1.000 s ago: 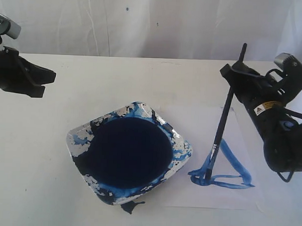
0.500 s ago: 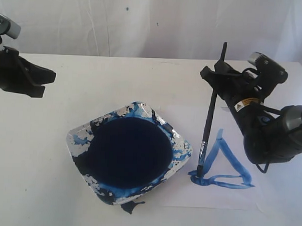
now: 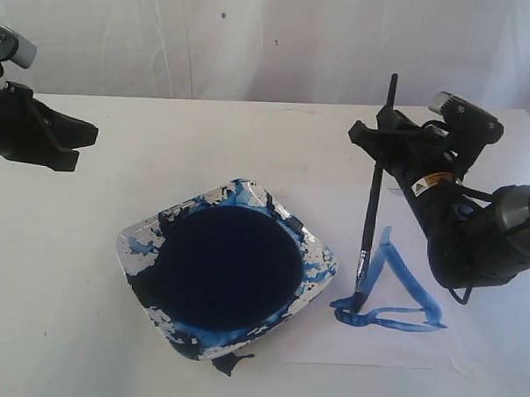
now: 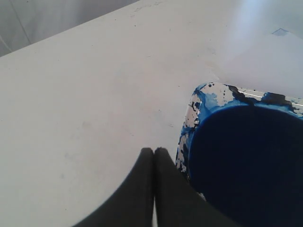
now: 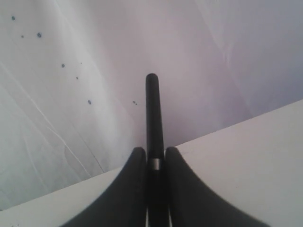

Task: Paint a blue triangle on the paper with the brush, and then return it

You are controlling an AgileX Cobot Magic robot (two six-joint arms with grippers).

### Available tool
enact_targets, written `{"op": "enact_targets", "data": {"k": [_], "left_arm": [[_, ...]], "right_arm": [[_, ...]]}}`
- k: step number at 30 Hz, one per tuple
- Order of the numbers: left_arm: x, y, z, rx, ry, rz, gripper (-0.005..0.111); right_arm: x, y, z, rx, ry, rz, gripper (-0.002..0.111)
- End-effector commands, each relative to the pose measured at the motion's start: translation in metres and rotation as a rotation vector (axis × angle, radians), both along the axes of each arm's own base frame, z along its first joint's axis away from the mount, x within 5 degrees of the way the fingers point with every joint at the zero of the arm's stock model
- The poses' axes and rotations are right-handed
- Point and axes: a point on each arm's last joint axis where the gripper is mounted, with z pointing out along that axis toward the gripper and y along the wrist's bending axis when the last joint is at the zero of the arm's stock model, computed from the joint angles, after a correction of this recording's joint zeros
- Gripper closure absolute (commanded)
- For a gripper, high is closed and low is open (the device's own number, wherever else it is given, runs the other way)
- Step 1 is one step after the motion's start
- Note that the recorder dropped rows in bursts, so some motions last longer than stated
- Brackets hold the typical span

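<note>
The blue triangle [image 3: 393, 292] is a streaky outline on the white paper [image 3: 329, 338], right of the paint dish [image 3: 140, 246]. The brush [image 3: 370, 212] stands almost upright, its tip at the triangle's lower left corner. My right gripper [image 3: 383, 149] is shut on the brush's upper handle; in the right wrist view the black handle [image 5: 152, 109] rises between the fingers of the gripper [image 5: 152, 153]. My left gripper [image 3: 83, 142] hovers at the far left, above the table. Its fingers [image 4: 144, 163] are pressed together with nothing in them, well up and to the left of the dish.
The square dish holds a round pool of dark navy paint [image 3: 225, 263]. A dark paint blot [image 3: 230, 364] lies on the table at the dish's near corner. A white cloth backdrop [image 3: 254, 40] hangs behind the table.
My right arm swung left with the brush, the tip going from the triangle's left side to its lower left corner. In the last half second it hardly moved. The left arm stayed still.
</note>
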Motion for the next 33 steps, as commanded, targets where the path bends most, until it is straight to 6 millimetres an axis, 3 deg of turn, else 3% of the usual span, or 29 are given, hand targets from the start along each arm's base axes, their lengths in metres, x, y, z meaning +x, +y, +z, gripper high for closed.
{"op": "enact_targets", "data": {"k": [1, 16, 27, 33], "left_arm": [[-0.001, 0.001, 0.0, 0.003, 0.001, 0.002, 0.107], [-0.001, 0.001, 0.0, 0.003, 0.001, 0.002, 0.107], [-0.001, 0.001, 0.0, 0.003, 0.001, 0.002, 0.107], [-0.001, 0.001, 0.0, 0.003, 0.001, 0.002, 0.107]], "right_arm": [[0.0, 0.002, 0.002, -0.047, -0.038, 0.017, 0.108], [-0.009, 0.0, -0.007, -0.153, -0.033, 0.029, 0.108], [-0.019, -0.012, 0.009, -0.272, -0.085, -0.05, 0.108], [-0.017, -0.02, 0.008, -0.347, -0.064, -0.13, 0.108]]}}
